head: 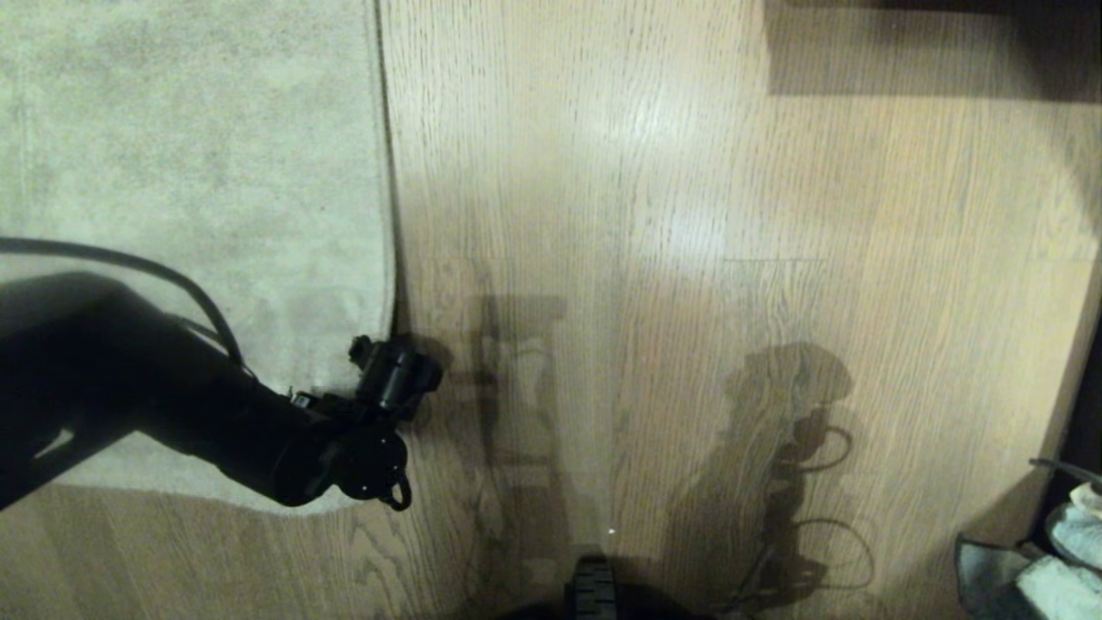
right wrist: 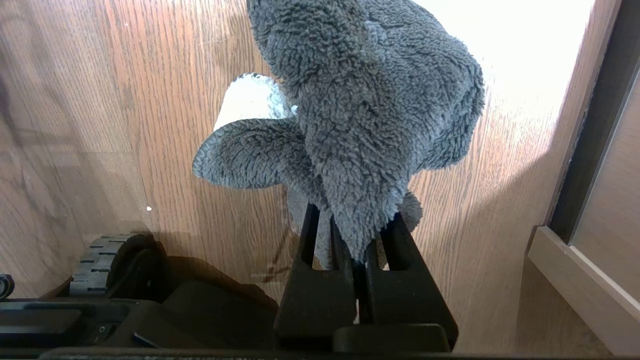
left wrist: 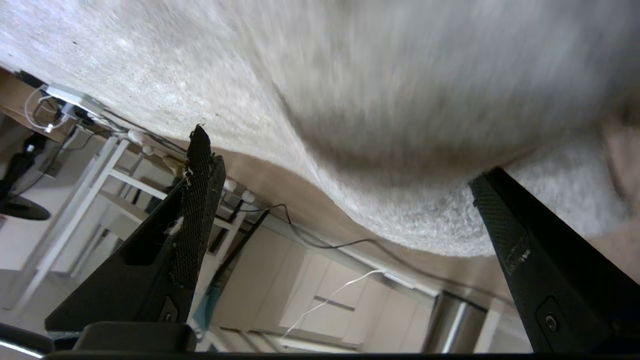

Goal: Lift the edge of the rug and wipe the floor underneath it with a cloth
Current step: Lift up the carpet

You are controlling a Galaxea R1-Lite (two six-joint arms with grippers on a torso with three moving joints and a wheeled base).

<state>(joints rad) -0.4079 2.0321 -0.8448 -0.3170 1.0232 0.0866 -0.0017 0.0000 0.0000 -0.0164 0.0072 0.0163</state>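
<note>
Behind left arm (head: 172, 405), rug edge (head: 386, 215) hidden; tool (left wrist: 345, 200) agape.

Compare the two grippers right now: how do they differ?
The left gripper is open with nothing between its fingers; the right gripper is shut on the cloth. The left gripper is down at the rug edge, near the rug's corner; the right gripper hangs over bare floor, away from the rug. Both have black textured fingers.

left pincer (left wrist: 340, 185) wide open, right pincer (right wrist: 357, 235) clamped (raised, parked)
</note>
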